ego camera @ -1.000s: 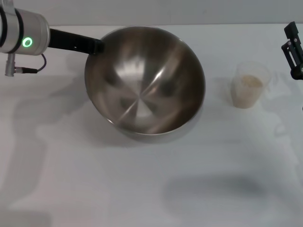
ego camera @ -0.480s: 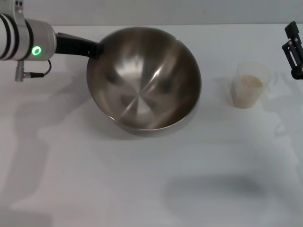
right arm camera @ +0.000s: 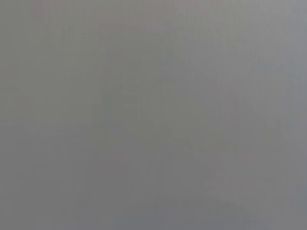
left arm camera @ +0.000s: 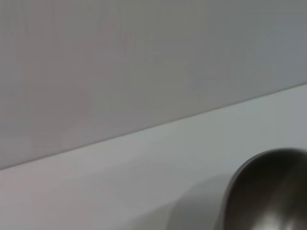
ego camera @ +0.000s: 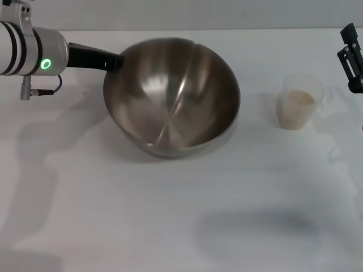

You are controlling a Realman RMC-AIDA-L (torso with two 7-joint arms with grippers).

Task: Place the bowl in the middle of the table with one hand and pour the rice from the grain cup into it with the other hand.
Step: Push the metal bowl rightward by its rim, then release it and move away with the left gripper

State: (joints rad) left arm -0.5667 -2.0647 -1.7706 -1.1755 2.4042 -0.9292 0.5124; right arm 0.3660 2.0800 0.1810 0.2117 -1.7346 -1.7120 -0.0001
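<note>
While held tilted, bowl (ego camera: pixel 173 96) mouth rightward-up

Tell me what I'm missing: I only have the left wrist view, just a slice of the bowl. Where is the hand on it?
Observer: The left hand grips the bowl at its far-left rim.
Operator: And the cup?
Observer: The cup stands upright on the table to the bowl's right, apart from it, with the rice inside.
Operator: The right hand?
Observer: The right hand is beyond the cup, at the table's right side, not touching it.
</note>
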